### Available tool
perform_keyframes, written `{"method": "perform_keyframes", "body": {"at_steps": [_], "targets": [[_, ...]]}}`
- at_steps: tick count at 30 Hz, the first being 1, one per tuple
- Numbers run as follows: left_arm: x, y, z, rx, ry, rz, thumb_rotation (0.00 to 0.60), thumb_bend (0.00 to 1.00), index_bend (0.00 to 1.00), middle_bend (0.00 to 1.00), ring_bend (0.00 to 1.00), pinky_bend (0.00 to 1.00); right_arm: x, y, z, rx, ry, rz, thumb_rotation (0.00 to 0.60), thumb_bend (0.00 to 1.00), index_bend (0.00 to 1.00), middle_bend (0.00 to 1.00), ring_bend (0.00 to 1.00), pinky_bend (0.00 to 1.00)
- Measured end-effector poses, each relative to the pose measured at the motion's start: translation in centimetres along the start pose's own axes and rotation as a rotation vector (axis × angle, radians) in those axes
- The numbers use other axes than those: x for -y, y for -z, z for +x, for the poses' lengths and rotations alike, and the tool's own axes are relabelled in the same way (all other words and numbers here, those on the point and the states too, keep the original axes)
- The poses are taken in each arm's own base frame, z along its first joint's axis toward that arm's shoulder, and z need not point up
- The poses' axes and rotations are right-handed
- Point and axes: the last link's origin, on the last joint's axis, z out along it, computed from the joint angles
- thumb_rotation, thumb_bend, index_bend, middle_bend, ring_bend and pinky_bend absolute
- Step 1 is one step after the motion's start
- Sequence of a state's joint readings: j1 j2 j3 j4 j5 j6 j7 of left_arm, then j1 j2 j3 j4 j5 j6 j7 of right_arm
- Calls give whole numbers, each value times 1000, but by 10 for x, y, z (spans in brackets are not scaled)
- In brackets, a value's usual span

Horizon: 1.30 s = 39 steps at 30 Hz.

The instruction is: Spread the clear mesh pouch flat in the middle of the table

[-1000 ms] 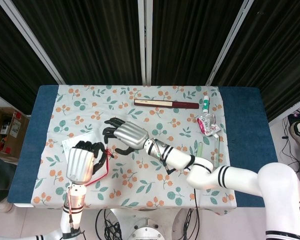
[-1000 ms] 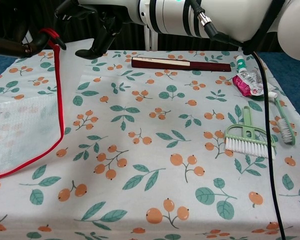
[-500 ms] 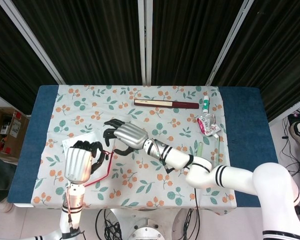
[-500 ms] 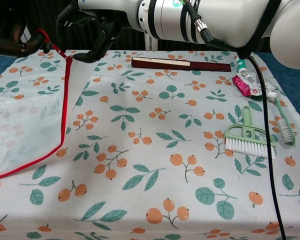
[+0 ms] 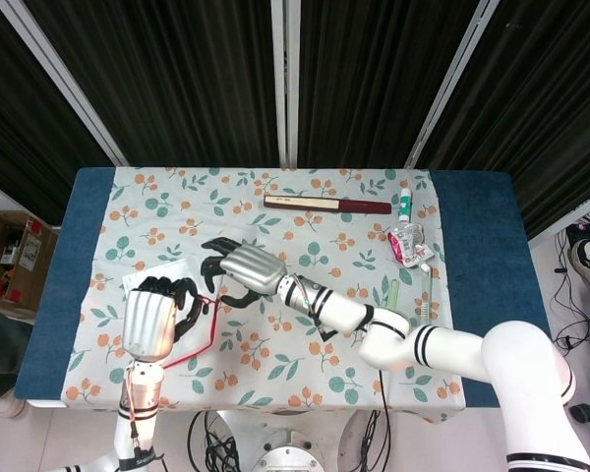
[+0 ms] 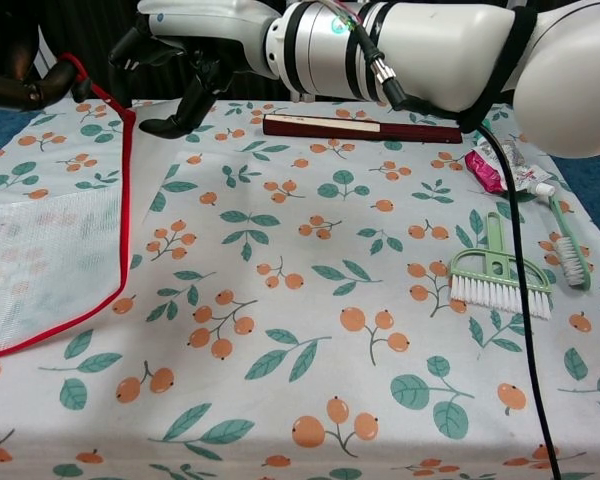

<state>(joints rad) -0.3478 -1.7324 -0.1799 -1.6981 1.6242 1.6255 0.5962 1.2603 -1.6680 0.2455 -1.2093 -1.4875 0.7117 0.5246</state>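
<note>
From the head view, the clear mesh pouch (image 5: pixel 172 295) lies on the left part of the tabletop (image 5: pixel 305 221), well to the left of the dark flat box (image 5: pixel 326 204) and nearer the front edge than it. The left hand (image 5: pixel 157 317) hovers over the pouch's front-right part with fingers curled round its red trim, so it is clamped on the pouch. The right hand (image 5: pixel 238 272) reaches across from the right, just beside the pouch's right edge, palm down, fingers spread and holding nothing. The step in hand looks like the carry: the pouch is gripped but not yet in the middle. The next move calls for drawing it rightward, toward the bare cloth in front of the dark flat box, then letting the right hand take the other edge to pull it flat.

From the chest view, the pouch (image 6: pixel 50 250) rests mostly flat, far to the left of the box (image 6: pixel 360 127). Its red-trimmed right edge rises off the cloth up to the left hand (image 6: pixel 25 88), whose dark fingers pinch the top corner. The right hand (image 6: pixel 180 60) hangs above the cloth between that lifted corner and the box, fingers apart and drooping, touching nothing as far as can be told. The forearm behind it runs off to the right, above the box.
</note>
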Motion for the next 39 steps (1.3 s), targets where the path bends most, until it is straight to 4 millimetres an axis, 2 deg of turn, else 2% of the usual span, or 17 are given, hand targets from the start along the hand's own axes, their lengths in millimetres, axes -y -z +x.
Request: {"method": "perform_keyframes", "body": {"at_steps": [7, 13, 28, 39], "targets": [[3, 2, 0, 1, 12, 16, 600, 371, 725, 755, 676, 645, 1, -4, -3, -44, -39, -2, 600, 374, 818, 396, 108, 88], [8, 6, -1, 7, 22, 37, 600, 371, 726, 755, 676, 645, 1, -5, 5, -95, -64, -9, 600, 386, 911, 431, 123, 88], [18, 17, -12, 62, 59, 102, 600, 369, 728, 755, 676, 645, 9, 12, 35, -183, -82, -14, 600, 412, 959, 440, 124, 97], [17, 18, -20, 104, 85, 111, 600, 369, 729, 755, 676, 645, 10, 18, 42, -225, -94, -17, 600, 426, 973, 440, 133, 103]]}}
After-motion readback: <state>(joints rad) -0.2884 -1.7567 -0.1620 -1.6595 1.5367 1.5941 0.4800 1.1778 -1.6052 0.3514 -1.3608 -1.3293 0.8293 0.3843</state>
